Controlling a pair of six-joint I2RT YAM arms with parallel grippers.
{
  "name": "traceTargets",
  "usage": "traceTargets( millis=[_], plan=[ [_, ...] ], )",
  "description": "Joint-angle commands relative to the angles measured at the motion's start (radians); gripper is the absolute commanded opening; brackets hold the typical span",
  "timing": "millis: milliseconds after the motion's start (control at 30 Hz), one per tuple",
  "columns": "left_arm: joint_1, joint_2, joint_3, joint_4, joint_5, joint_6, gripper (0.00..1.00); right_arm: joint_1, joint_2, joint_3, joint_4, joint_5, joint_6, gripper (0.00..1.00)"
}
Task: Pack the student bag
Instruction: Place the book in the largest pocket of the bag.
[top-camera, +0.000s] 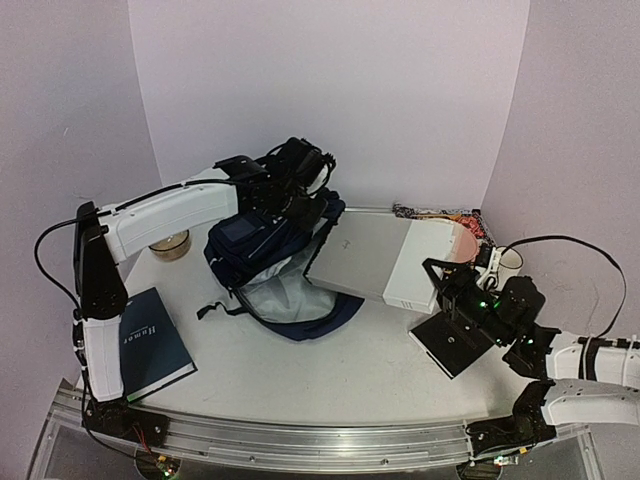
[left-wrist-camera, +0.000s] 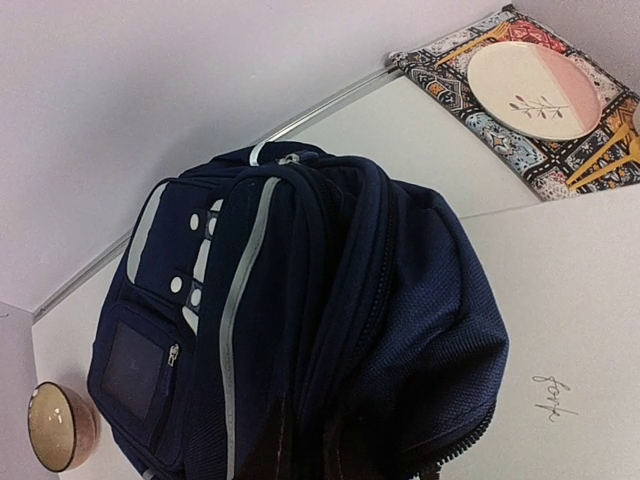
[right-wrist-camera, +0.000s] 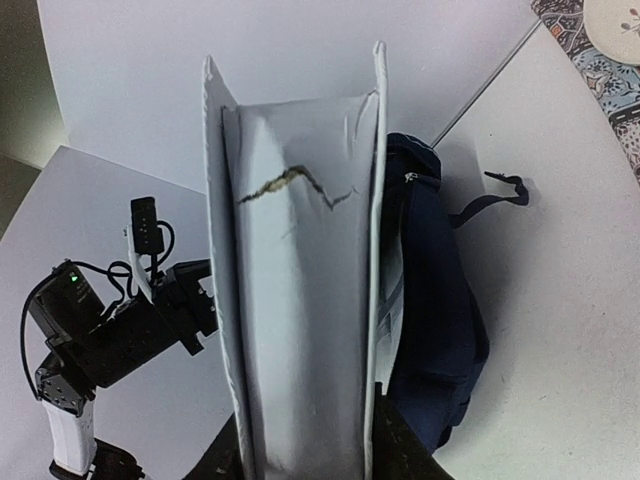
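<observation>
The counter (top-camera: 330, 385) carries one of each thing. Largest on it is the student bag (top-camera: 250, 240), slumped at mid-counter with its grey-lined mouth gaping toward my right side. My left fingers (top-camera: 300, 195) are pressed together on fabric at its top. The left wrist view hides them but shows the bag's front pocket, white studs and pale piping close up.

Next is one grey binder (top-camera: 385, 262), held up off the counter. Its left end touches the bag's open mouth and its right end is pinched between my right fingers (top-camera: 445, 288). Only the right wrist view shows the jagged crack across its spine (right-wrist-camera: 300, 185). The left wrist view shows a small handwritten mark on its cover.

One dark book (top-camera: 152, 345) lies at the near left, and one black square slab (top-camera: 452, 348) sits below my right wrist. Both appear in the top view alone.

At the far right lies one patterned mat (left-wrist-camera: 500, 140). It carries one pink-and-cream plate (left-wrist-camera: 535, 90), whose sprig drawing is clear from my left wrist.

There is one bowl (left-wrist-camera: 60, 425), left of the bag.
</observation>
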Motion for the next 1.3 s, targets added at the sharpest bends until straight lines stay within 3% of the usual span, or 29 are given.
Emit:
traceTargets(
  millis=[0,300,733,1000,1267],
  plan=[
    [0.010,0.013,0.139,0.081,0.002,-0.036,0.00,0.006,-0.010,0.067,0.059,-0.024,0.037,0.34],
    [0.023,-0.006,0.172,0.086,0.228,-0.169,0.00,0.012,0.156,0.037,0.220,0.014,0.080,0.34],
    [0.023,-0.071,0.129,0.094,0.495,-0.272,0.00,0.019,0.526,0.220,0.552,0.082,0.126,0.33],
    [0.022,-0.079,0.118,0.128,0.592,-0.342,0.00,0.049,0.819,0.404,0.800,0.150,0.172,0.31],
    [0.023,-0.095,0.095,0.163,0.557,-0.367,0.00,0.070,0.954,0.527,0.913,0.229,0.203,0.31]
  ],
)
